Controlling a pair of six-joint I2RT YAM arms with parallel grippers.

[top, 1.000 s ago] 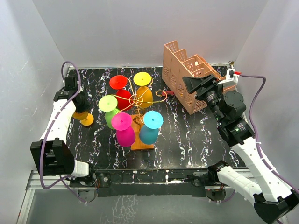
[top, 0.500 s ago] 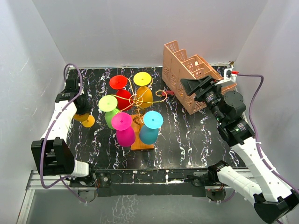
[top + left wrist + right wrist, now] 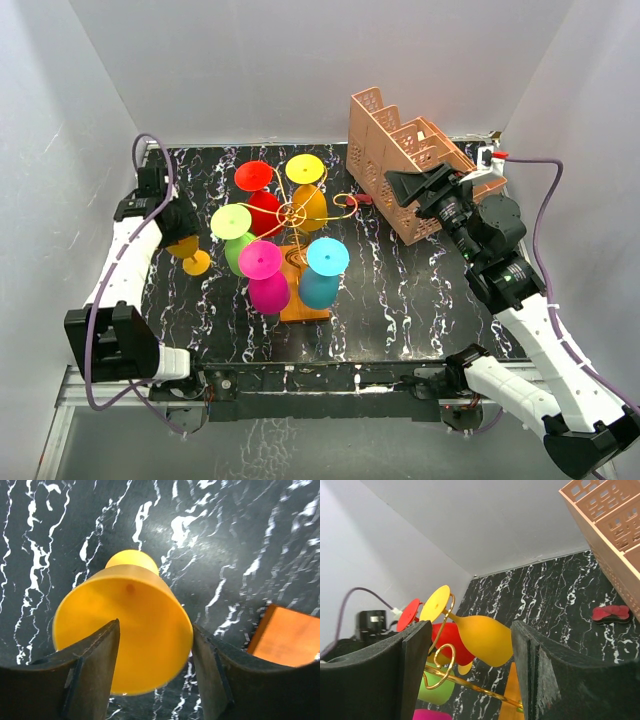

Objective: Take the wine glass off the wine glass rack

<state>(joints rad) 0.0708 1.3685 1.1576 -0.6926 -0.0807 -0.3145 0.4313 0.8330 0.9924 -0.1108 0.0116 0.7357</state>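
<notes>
The gold wire wine glass rack (image 3: 292, 213) stands mid-table on its orange base (image 3: 306, 303), with red, yellow, lime, magenta and cyan glasses hanging from it. An orange wine glass (image 3: 192, 257) is off the rack at the table's left, standing on the marble. My left gripper (image 3: 176, 228) is right above it. In the left wrist view the jaws stand open, and the glass's bowl (image 3: 125, 630) sits loosely between the fingers of the left gripper (image 3: 156, 625). My right gripper (image 3: 400, 185) hangs open right of the rack; nothing is in the right gripper (image 3: 471, 627).
A salmon-pink lattice crate (image 3: 400, 165) fills the back right corner, just behind the right gripper. A small red object (image 3: 611, 612) lies on the marble near the crate. White walls close in the table on three sides.
The left jaws have opened from a tight grip on the orange glass. The glass has shifted slightly toward the near side. The right gripper barely moved.
</notes>
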